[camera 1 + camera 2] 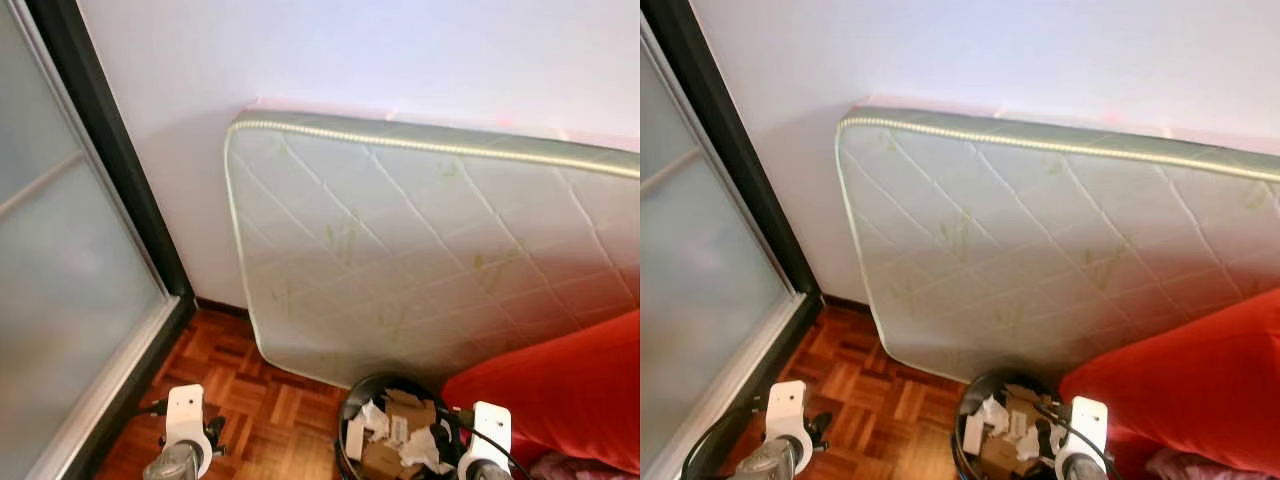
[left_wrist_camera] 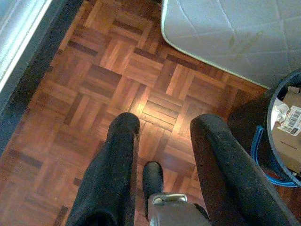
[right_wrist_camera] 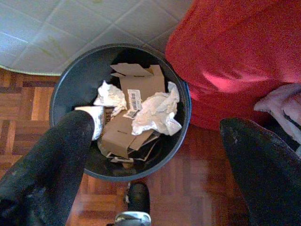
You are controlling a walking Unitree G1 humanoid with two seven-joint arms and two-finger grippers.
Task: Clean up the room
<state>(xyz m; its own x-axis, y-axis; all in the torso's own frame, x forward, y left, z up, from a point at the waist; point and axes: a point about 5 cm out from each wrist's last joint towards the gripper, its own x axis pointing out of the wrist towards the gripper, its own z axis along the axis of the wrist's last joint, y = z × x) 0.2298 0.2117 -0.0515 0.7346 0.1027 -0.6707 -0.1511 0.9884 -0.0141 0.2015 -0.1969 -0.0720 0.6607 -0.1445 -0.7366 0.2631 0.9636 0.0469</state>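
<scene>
Right wrist view: the right claw [image 3: 155,155], released and empty, is held above a black bin [image 3: 70,75] of crumpled paper [image 3: 155,113] and cardboard [image 3: 136,87]. Judged light and soft, these are best pinched at edges. The left claw [image 2: 162,141] is spread over parquet floor [image 2: 94,84].

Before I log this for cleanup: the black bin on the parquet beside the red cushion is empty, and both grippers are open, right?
Not quite. The black bin holds cardboard and crumpled paper, as the right wrist view shows. It does stand beside the red cushion, and the left gripper and right gripper are open.
</scene>
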